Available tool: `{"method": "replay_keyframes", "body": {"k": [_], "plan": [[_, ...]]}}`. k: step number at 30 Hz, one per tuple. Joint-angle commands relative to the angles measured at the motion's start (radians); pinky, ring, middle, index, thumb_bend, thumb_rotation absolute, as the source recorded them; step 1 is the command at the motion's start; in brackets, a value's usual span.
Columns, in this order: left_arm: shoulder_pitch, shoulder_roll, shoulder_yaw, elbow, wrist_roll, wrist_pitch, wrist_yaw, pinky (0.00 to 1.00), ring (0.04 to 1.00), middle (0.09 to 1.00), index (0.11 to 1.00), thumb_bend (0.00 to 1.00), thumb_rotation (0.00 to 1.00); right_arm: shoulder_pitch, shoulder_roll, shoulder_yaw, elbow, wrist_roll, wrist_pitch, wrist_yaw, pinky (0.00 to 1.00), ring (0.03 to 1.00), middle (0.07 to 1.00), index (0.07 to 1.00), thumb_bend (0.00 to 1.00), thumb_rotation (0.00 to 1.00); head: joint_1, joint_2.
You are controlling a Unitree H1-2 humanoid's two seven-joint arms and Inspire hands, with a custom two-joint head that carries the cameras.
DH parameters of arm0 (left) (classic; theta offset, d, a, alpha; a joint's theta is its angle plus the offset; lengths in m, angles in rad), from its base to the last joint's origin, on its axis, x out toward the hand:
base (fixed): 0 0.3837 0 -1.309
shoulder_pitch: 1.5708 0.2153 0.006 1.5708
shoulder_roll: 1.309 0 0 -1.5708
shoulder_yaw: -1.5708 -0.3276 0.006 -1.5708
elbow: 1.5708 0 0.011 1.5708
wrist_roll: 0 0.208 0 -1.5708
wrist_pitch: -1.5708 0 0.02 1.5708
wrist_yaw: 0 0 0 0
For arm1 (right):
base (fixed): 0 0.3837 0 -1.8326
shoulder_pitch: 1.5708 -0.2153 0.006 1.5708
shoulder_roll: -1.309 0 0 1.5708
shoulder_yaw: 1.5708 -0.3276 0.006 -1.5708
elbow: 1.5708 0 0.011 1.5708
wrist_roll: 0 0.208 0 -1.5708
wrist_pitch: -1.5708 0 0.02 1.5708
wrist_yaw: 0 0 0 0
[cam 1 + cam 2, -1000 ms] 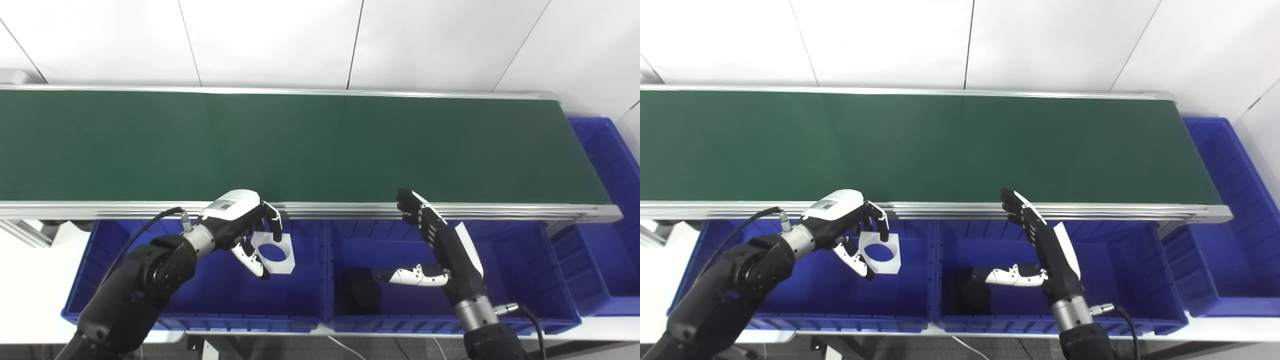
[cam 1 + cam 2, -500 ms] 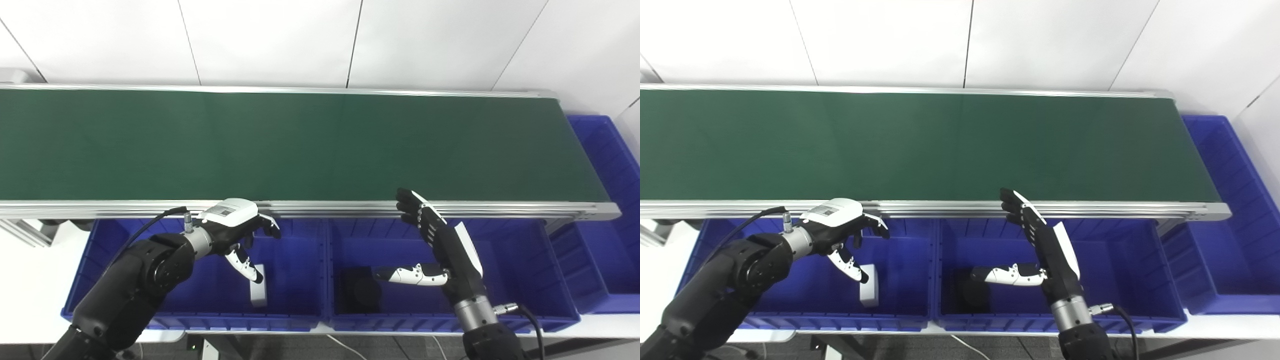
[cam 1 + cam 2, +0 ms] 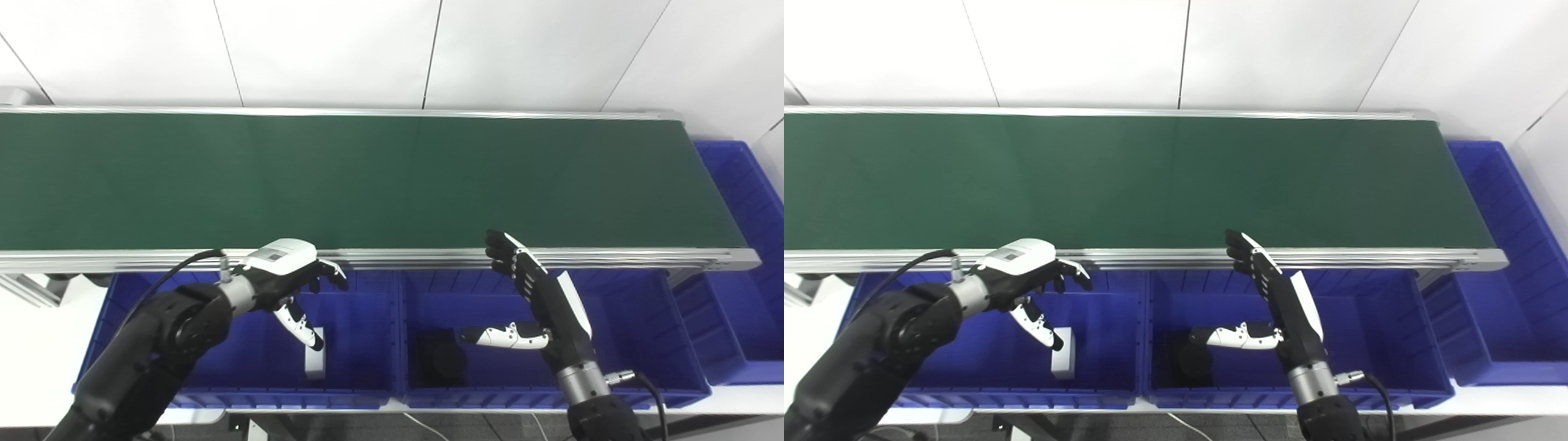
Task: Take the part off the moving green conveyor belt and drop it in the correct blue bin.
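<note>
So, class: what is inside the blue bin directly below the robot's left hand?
A white part stands on edge on the floor of the blue bin. The left hand, open above it, covers part of the bin's back wall.

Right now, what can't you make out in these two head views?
- White part in the left blue bin: seen edge-on in both views, its face and shape don't show.
- Dark object in the middle blue bin: black, in shadow, partly behind the right hand's thumb; cannot identify it.
- Green conveyor belt: cut off by the left edge.
- Far-right blue bin: cut off by the right edge; contents unseen.
- Left hand: palm faces down.
</note>
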Motion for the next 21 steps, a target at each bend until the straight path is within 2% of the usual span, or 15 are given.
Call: {"method": "replay_keyframes", "body": {"k": [1,3,5,9,11,15,17,21], "plan": [[0.002,0.018,0.046,-0.022,-0.139,-0.067,0.023,0.62,0.732,0.773,0.748,0.80,0.15,-0.010,0.002,0.000,-0.025,0.001,-0.028,-0.007,0.85,0.875,0.888,0.884,0.99,0.21,0.001,0.002],[0.020,0.014,0.078,-0.008,-0.240,-0.105,0.028,0.67,0.753,0.764,0.749,0.79,0.13,-0.012,0.001,0.000,-0.025,0.000,-0.026,-0.007,0.84,0.873,0.887,0.886,0.98,0.22,0.000,0.001],[0.035,0.007,0.101,0.002,-0.311,-0.135,0.035,0.67,0.739,0.752,0.746,0.80,0.13,-0.013,0.001,0.000,-0.024,0.006,-0.022,-0.005,0.84,0.875,0.889,0.886,0.99,0.22,0.000,0.001],[0.068,-0.009,0.137,-0.004,-0.401,-0.131,0.050,0.69,0.760,0.757,0.746,0.81,0.18,-0.014,-0.001,0.000,-0.023,0.002,-0.023,-0.005,0.84,0.880,0.892,0.885,0.99,0.22,0.000,0.001],[0.081,-0.018,0.152,0.005,-0.445,-0.150,0.063,0.69,0.763,0.756,0.746,0.81,0.18,-0.015,-0.001,0.000,-0.018,0.004,-0.026,-0.005,0.85,0.880,0.890,0.883,0.99,0.22,0.000,-0.004],[0.107,-0.035,0.183,0.013,-0.529,-0.175,0.078,0.60,0.743,0.752,0.738,0.82,0.16,-0.017,-0.004,0.001,-0.012,-0.003,-0.030,-0.005,0.85,0.879,0.893,0.885,0.99,0.22,0.001,-0.007],[0.122,-0.051,0.201,0.013,-0.580,-0.160,0.084,0.58,0.745,0.760,0.734,0.83,0.16,-0.017,-0.004,0.002,-0.011,-0.005,-0.032,-0.005,0.85,0.876,0.891,0.883,0.99,0.22,-0.002,-0.010],[0.141,-0.079,0.220,0.031,-0.645,-0.160,0.089,0.65,0.760,0.784,0.747,0.85,0.17,-0.017,-0.004,0.002,-0.007,-0.003,-0.035,-0.005,0.85,0.877,0.893,0.882,0.99,0.23,-0.005,-0.014]]}}
